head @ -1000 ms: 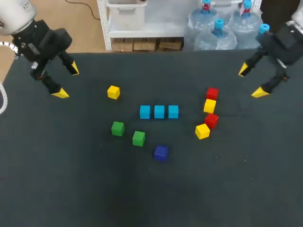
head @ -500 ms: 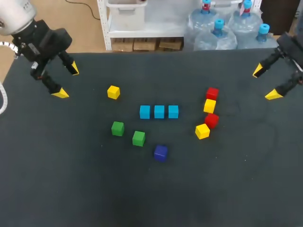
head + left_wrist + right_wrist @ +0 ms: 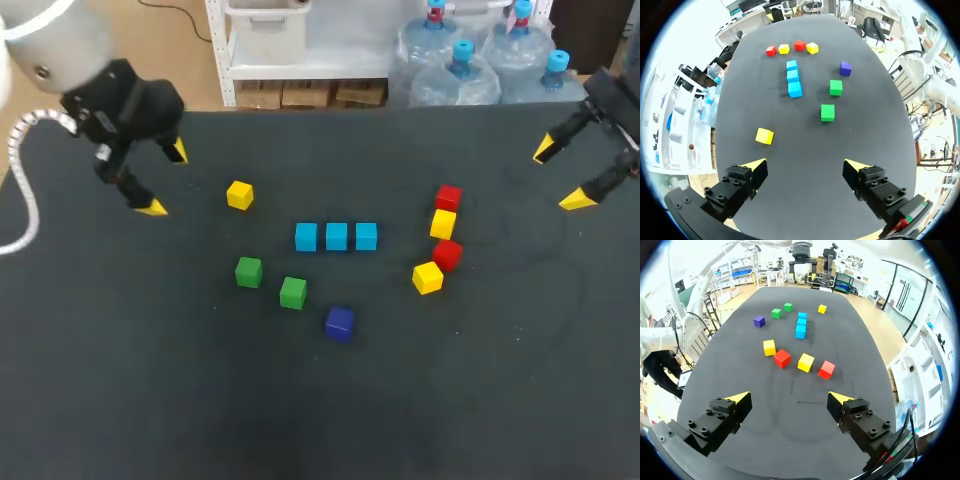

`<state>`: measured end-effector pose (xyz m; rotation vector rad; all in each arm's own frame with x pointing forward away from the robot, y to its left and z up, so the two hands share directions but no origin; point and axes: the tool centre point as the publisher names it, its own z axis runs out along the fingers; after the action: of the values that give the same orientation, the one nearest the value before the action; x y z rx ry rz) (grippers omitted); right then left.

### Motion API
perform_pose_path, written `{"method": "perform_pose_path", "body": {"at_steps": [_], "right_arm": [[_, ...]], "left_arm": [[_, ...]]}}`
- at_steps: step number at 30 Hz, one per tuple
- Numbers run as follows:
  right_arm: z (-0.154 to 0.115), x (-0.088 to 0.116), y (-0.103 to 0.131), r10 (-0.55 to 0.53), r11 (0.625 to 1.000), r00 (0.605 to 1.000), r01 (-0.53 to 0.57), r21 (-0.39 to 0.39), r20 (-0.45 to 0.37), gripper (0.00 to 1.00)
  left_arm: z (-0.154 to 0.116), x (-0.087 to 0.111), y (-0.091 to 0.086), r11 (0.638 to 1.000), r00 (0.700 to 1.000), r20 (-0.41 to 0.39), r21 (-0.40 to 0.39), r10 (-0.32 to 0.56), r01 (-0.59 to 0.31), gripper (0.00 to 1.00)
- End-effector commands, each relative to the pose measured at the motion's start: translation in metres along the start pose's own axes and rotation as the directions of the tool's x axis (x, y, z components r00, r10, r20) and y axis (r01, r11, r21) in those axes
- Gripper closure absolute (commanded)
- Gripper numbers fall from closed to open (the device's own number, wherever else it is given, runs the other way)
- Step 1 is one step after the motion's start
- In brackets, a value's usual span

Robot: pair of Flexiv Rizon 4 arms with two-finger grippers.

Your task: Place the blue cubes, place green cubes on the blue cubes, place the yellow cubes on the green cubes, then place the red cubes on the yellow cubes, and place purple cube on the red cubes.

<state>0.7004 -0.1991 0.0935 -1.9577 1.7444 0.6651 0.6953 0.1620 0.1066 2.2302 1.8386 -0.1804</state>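
The left gripper [image 3: 165, 180] hangs with fingers spread wide, gripping nothing, over bare table [image 3: 150, 400] near the far left corner. A yellow cube [image 3: 239, 195] sits just beside it, toward the middle. The right gripper [image 3: 560, 175], also spread and holding nothing, hangs close to the right edge, well apart from the crooked line of red cubes [image 3: 448, 197] and yellow cubes [image 3: 443, 223]. Three blue cubes [image 3: 336, 237] stand in a tight row at the centre. The green cubes [image 3: 248, 271] and the purple cube [image 3: 339, 322] lie nearer the front. Bare tabletop stretches from them to the near edge.

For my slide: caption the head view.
Both open, left gripper and right gripper flank a row of three blue cubes.
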Motion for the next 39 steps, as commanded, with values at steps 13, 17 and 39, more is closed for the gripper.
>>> {"method": "perform_pose_path", "body": {"at_steps": [13, 17, 39], "right_arm": [[0.001, 0.0, -0.001, -0.001, 1.0, 1.0, 0.001, -0.001, 0.002, 0.0], [0.001, 0.0, -0.001, -0.001, 1.0, 1.0, 0.001, -0.001, 0.002, 0.0], [0.001, 0.0, -0.001, -0.001, 1.0, 1.0, 0.001, -0.001, 0.002, 0.0]], "left_arm": [[0.039, -0.042, -0.056, 0.996, 0.998, 0.046, 0.076, 0.037, -0.04, 0.0], [0.055, -0.049, -0.059, 0.994, 0.998, 0.031, 0.099, 0.05, -0.053, 0.0], [0.109, -0.064, -0.054, 0.993, 0.998, -0.045, 0.117, 0.035, -0.03, 0.0]]}}
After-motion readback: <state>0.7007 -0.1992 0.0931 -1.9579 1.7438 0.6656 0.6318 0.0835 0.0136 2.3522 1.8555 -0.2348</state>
